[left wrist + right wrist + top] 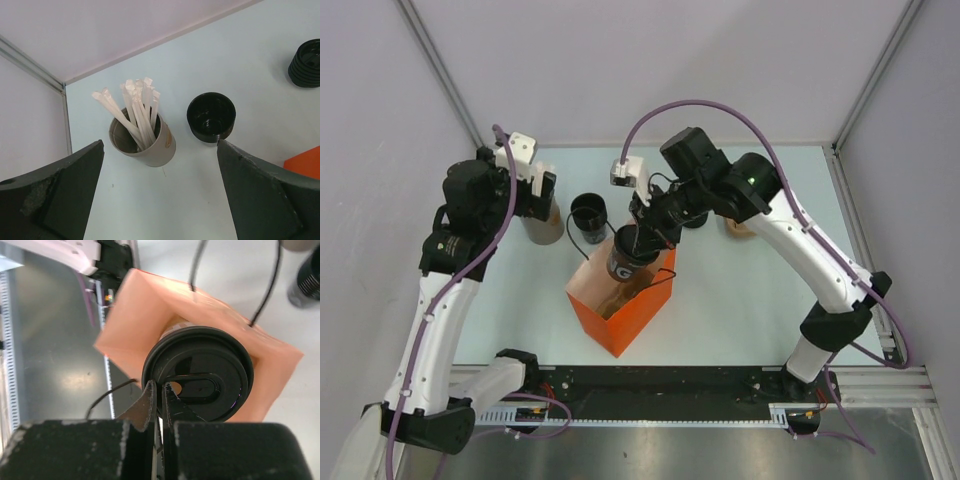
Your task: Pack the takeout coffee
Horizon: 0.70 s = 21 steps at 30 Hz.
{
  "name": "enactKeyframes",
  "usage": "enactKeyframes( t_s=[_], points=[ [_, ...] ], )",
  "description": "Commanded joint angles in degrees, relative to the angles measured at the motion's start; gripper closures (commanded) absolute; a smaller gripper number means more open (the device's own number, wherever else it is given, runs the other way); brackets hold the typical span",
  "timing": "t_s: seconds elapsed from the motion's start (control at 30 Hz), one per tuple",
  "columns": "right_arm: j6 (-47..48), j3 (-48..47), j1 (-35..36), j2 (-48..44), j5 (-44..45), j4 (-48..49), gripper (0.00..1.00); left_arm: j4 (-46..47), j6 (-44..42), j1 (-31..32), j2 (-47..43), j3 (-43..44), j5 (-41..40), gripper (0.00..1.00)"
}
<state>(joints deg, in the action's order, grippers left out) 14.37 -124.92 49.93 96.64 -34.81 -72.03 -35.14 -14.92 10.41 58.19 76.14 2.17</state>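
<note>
**A:** Where is the coffee [625,262], and which way does it point?

**B:** It is at the mouth of the orange bag [630,322], mid-tabletop [740,300]. Its lower end is down inside the opening and its lid is above the bag's rim. The long axis runs roughly upright but leans. In the top view the lid tips toward the far right, and the side with the white mark faces the camera.

**A:** What has hold of it?

**B:** The right gripper [159,399]. Its fingers are pressed nearly together, pinching the lid's rim on the side nearest the wrist. In the wrist view the round lid faces straight at the camera.

**A:** And the right arm's pose?

**B:** It rises from its base at the near right and runs up to an elbow at the far right. From there it folds back toward the centre, with the wrist angled down and leftward over the bag.

**A:** The left arm?

**B:** It climbs along the left side to the far left. The left gripper [160,142] points nearly level, tilted slightly down, toward the straw cup [145,150] with its jaws spread wide, holding nothing. A lidless black cup [211,116] stands just right of the straws. A stack of lids [306,62] sits farther right.
</note>
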Motion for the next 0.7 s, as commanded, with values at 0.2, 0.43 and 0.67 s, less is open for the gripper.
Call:
enactKeyframes(
  t_s=[0.2, 0.43, 0.67],
  points=[
    [-2.9, 1.7, 0.3, 6.8, 13.4, 4.5, 1.00, 2.1, 1.6, -0.5, -3.3, -1.7, 4.8, 0.00],
    [-2.9, 2.4, 3.2, 9.2, 15.6, 2.9, 1.00, 1.7, 2.1, -0.5, -3.4, -0.8, 8.4, 0.00],
    [-1.8, 4.7, 4.6, 7.8, 18.5, 2.9, 1.00, -0.3, 2.1, -0.5, -2.6, 2.7, 16.7, 0.00]
  ],
)
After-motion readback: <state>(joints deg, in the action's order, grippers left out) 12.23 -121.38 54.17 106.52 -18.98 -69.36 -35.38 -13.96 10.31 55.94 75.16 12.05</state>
